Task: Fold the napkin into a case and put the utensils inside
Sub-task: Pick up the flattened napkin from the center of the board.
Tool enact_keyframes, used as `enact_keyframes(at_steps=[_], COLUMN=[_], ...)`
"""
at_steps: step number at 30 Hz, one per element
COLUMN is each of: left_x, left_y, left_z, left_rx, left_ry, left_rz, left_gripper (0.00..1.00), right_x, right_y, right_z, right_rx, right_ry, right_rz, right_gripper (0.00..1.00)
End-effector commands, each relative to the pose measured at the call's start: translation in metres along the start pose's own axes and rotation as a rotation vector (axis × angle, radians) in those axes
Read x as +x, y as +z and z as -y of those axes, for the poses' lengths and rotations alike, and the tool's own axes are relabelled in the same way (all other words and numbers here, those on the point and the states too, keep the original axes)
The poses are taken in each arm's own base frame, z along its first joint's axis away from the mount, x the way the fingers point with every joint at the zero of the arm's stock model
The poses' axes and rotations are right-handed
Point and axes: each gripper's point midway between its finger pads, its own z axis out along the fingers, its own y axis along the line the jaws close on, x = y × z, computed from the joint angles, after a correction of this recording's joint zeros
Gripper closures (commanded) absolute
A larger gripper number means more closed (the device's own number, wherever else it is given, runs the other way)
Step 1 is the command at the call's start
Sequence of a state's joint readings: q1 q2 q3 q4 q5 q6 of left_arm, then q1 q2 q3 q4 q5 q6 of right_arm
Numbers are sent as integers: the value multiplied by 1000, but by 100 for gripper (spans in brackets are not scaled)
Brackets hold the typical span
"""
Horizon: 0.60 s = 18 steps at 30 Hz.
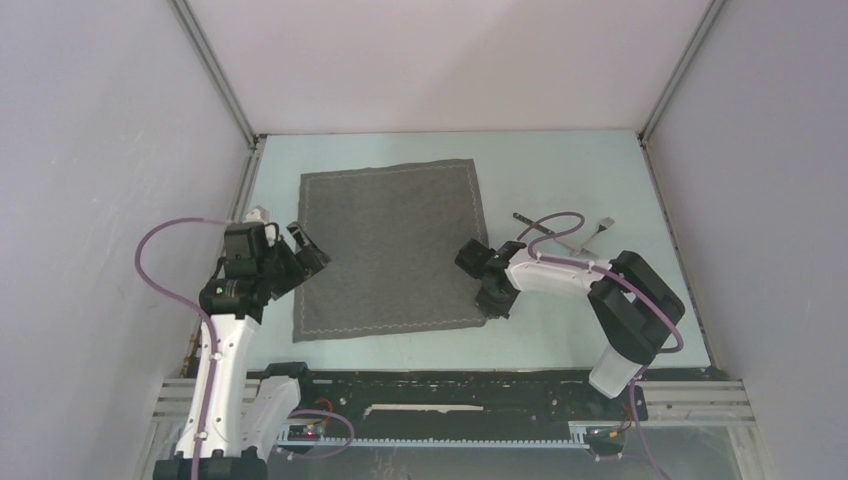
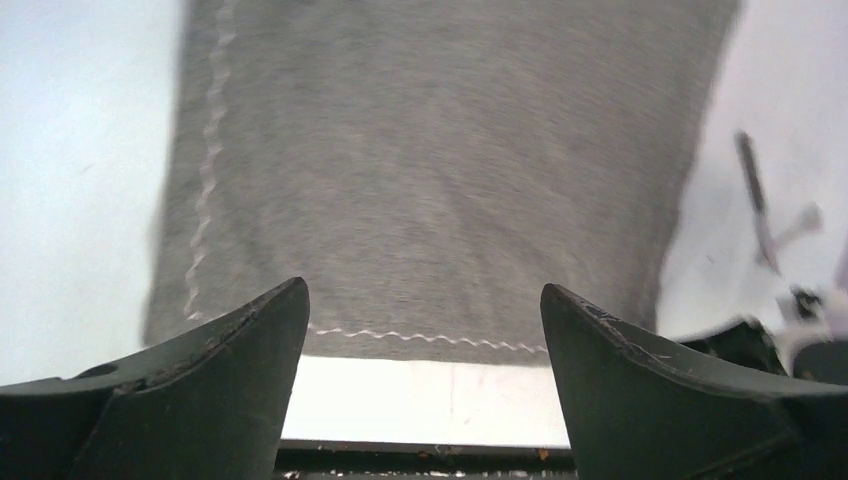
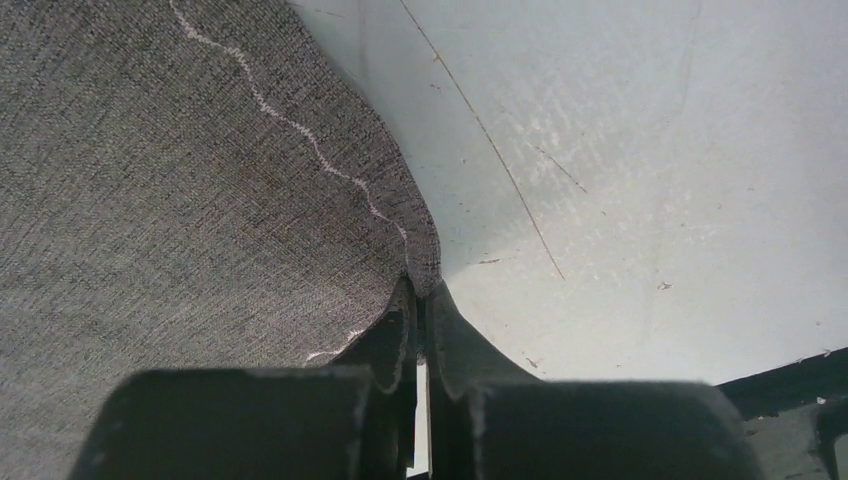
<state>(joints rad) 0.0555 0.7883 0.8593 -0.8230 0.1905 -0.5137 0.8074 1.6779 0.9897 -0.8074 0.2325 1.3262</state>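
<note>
Right gripper (image 3: 420, 292) pinches the napkin (image 1: 390, 245) at its 5 o'clock corner; left gripper (image 1: 308, 247) hangs spread at its 9 o'clock edge. We judge nothing folded yet: cloth flat on the desk (image 1: 560, 170), utensils (image 1: 565, 232) outside at 3 o'clock.

The left gripper (image 1: 308, 250) is held with its jaws spread wide on an arm raised and bent at the elbow, while the right gripper (image 3: 420, 292), carried low on an arm folded inward, is clamped tight on the edge of the napkin (image 3: 180, 220).
</note>
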Motion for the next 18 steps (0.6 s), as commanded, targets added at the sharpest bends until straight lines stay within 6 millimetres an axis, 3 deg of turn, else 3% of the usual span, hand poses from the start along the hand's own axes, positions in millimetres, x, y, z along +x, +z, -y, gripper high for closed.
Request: enact_keyframes(at_steps=[1, 4, 8, 14, 18], left_x=[25, 62, 95, 107, 97], left_y=[-3, -11, -15, -10, 6], left_z=[-77, -118, -136, -154, -154], left_rx=[-412, -641, -738, -856, -878], left_ry=[-230, -390, -560, -609, -585], left_rz=[24, -44, -62, -71, -109], left_gripper=[7, 6, 10, 33, 36], right_x=[-12, -15, -14, -3, -4], right_y=[-12, -22, -20, -7, -2], right_z=[-1, -19, -35, -49, -45], right_rx=[-8, -72, -121, -162, -147], right_ry=[-11, -21, -51, -112, -142], right_rz=[66, 84, 93, 16, 20], right_gripper=[100, 100, 100, 100, 100])
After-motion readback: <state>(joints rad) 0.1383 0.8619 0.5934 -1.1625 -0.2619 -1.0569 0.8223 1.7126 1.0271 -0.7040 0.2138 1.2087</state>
